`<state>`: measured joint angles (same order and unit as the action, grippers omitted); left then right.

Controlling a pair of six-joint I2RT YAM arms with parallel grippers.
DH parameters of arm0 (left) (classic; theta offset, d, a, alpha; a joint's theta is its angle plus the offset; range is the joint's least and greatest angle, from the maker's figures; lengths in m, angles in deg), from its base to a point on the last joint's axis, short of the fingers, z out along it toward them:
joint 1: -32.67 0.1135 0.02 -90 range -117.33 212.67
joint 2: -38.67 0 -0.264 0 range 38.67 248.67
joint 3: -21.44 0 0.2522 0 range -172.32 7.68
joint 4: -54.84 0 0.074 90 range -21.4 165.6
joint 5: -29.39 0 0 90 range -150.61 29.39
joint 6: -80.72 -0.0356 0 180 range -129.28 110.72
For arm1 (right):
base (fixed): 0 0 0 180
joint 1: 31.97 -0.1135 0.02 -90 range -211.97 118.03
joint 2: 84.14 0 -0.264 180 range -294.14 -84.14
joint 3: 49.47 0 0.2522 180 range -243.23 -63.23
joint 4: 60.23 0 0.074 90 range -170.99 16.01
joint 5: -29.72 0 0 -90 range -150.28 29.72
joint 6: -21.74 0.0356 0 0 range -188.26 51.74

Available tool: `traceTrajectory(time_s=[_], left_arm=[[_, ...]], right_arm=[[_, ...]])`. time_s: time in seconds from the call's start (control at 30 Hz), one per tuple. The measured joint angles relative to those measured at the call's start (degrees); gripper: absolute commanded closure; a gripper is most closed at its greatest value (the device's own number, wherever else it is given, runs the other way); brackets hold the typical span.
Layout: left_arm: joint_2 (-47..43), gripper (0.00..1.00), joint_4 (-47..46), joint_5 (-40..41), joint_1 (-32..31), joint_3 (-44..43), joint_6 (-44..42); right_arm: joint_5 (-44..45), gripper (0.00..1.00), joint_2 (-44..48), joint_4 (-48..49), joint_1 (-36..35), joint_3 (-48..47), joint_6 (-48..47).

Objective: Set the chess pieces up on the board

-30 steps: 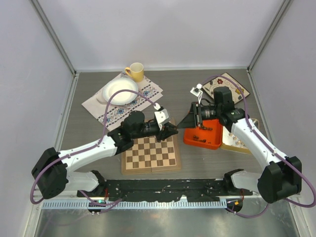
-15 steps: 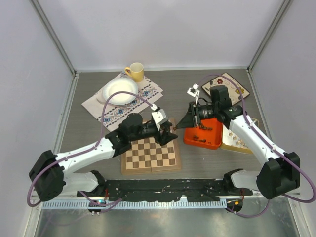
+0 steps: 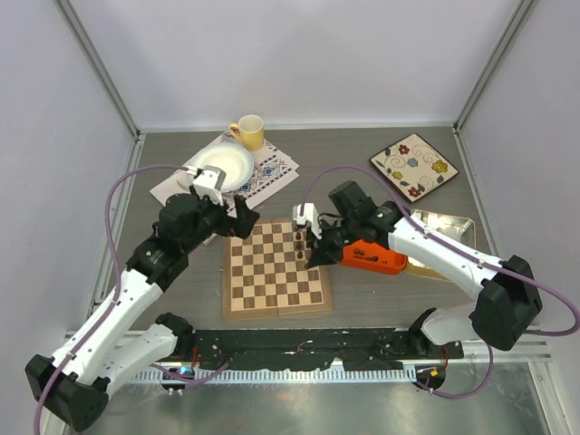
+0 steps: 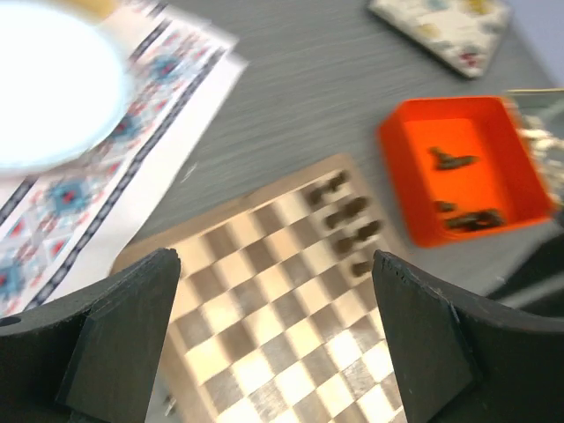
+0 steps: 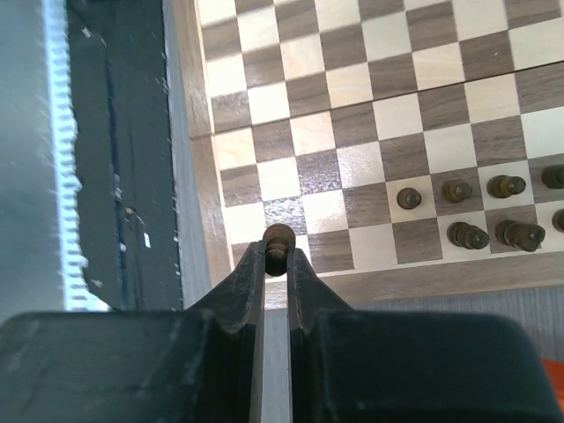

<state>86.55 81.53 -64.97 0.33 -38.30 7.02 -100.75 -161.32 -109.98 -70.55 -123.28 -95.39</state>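
Walnut-dark chessmen (image 5: 505,186) stand only along the right-hand edge of the board (image 3: 272,272), a handful in two short ranks; by my reckoning most of the job lies ahead. More dark men lie in the orange tray (image 4: 414,167) just beside the board, and I see no pale piece on any square. My right gripper (image 5: 278,257) is pinched shut on a dark pawn (image 5: 279,236), its round head showing between the fingertips, over the squares by that same edge. The arm reaches in low from the right, elbow bent. My left gripper (image 4: 278,300) hangs above the board's far-left corner, jaws spread wide and empty, its arm folded upward.
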Motion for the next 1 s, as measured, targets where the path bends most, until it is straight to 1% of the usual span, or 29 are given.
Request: traceTrajectory(time_s=[0.13,0.2,0.4,0.6,0.77,1.0], left_arm=[[3.19,0.05,8.98,2.58,9.35,-1.05,1.44],[4.44,0.05,12.83,4.20,10.97,-1.01,1.42],[1.49,0.04,17.03,8.37,11.15,1.18,0.37],[-3.04,0.04,17.57,11.91,11.15,1.77,-0.90],[-4.04,0.04,17.49,13.27,11.15,2.54,-1.66],[-4.26,0.04,17.35,13.64,11.15,3.17,-1.77]], right_arm=[[6.82,0.94,-2.75,0.04,-5.27,-0.07,-3.74],[10.16,0.93,-4.31,0.09,-7.37,-0.11,-4.85],[18.71,0.92,-7.82,1.53,-12.76,-0.11,-6.25],[23.98,0.91,-10.56,4.11,-13.81,-0.15,-6.08],[26.25,0.91,-12.72,5.79,-13.81,-0.15,-5.68],[27.08,0.90,-14.40,7.34,-13.86,-0.46,-5.03]])
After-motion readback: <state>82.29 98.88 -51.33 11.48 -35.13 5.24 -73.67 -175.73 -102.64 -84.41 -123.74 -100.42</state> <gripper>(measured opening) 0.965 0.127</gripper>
